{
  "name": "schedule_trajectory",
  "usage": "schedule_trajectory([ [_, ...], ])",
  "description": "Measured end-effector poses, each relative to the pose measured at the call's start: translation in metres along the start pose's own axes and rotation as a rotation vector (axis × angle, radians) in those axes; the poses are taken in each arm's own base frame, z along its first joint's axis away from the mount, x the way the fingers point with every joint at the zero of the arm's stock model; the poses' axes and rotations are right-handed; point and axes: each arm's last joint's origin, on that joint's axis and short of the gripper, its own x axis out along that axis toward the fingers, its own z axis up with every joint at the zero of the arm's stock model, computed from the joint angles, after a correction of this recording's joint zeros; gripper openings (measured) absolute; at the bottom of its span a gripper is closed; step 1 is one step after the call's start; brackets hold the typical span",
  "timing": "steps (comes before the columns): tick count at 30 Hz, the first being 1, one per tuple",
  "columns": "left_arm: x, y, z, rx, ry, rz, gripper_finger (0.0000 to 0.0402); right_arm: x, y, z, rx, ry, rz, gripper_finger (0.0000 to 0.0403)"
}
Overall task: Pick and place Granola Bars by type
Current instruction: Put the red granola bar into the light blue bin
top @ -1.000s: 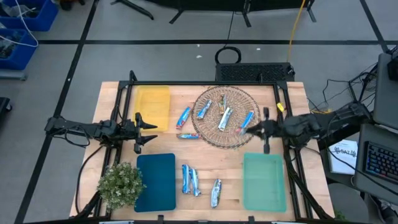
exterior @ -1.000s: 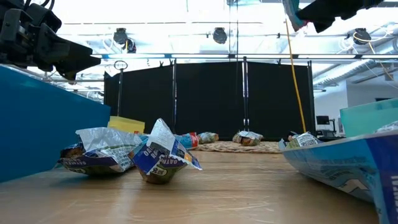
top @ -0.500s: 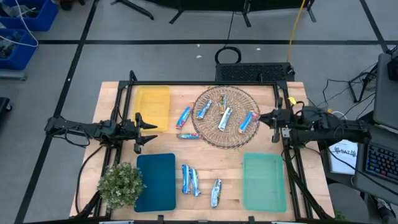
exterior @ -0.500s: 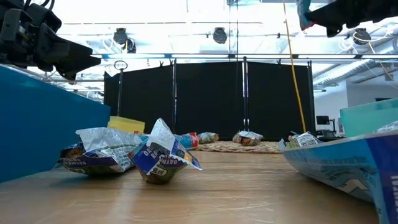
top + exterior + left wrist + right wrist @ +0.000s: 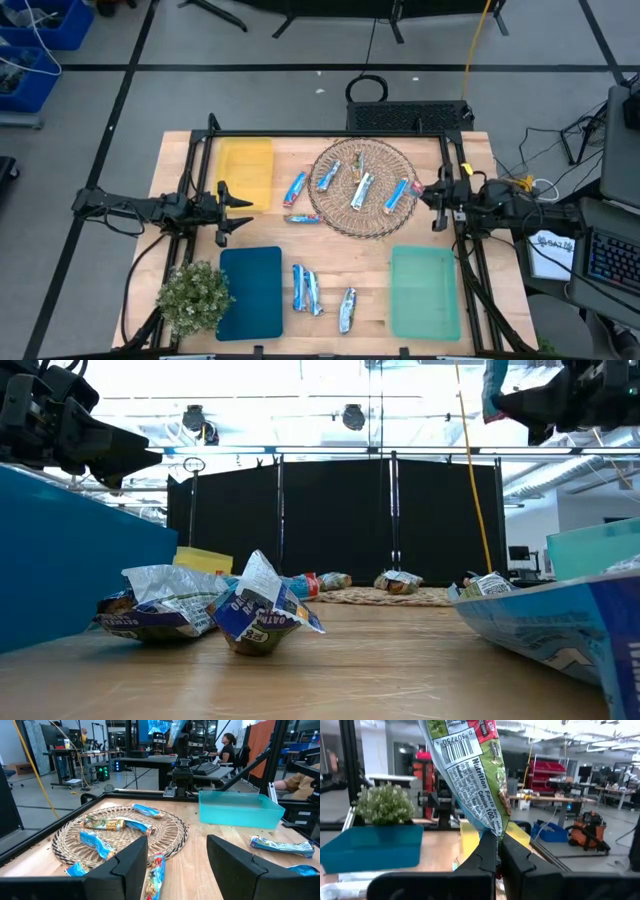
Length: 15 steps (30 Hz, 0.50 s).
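Note:
Several foil-wrapped granola bars lie in the round wicker basket (image 5: pixel 362 187). Two more (image 5: pixel 296 188) lie beside the yellow mat (image 5: pixel 246 170), and three (image 5: pixel 306 290) lie between the blue mat (image 5: pixel 252 290) and the green mat (image 5: pixel 425 292). My right gripper (image 5: pixel 433 191) hovers at the table's right edge, just right of the basket. It is shut on a green and red granola bar (image 5: pixel 465 775). In the low view that gripper (image 5: pixel 512 398) is high up. My left gripper (image 5: pixel 226 211) waits open at the left edge, with nothing between its fingers (image 5: pixel 131 865). My right gripper pinches one end of the bar's wrapper (image 5: pixel 492 827) between its two fingers. The fingers lie about level and point toward the table's left. The bar stands up above the fingertips, leaning a little, and is lifted clear of the table and the basket.
A small potted plant (image 5: pixel 192 297) stands at the near left corner beside the blue mat. A dark frame rail (image 5: pixel 330 134) runs along the far edge, with posts at both sides. Bare wood lies between the basket and the green mat.
My right gripper, still shut on the bar, has drawn back from over the basket's right rim toward the table's right edge. Its fingers have tipped up toward level.

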Motion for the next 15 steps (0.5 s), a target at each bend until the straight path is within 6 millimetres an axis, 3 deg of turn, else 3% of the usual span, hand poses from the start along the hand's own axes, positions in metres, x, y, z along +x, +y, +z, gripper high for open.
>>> schedule_trajectory([
  [6,0.0,0.0,0.0,0.0,0.0,0.0,0.0209,0.001,0.004,-0.007,0.052,-0.061,0.11,0.0],
  [15,0.0,0.0,0.0,0.0,0.0,0.0,0.0209,-0.002,0.013,-0.002,0.293,-0.052,0.463,0.0],
])
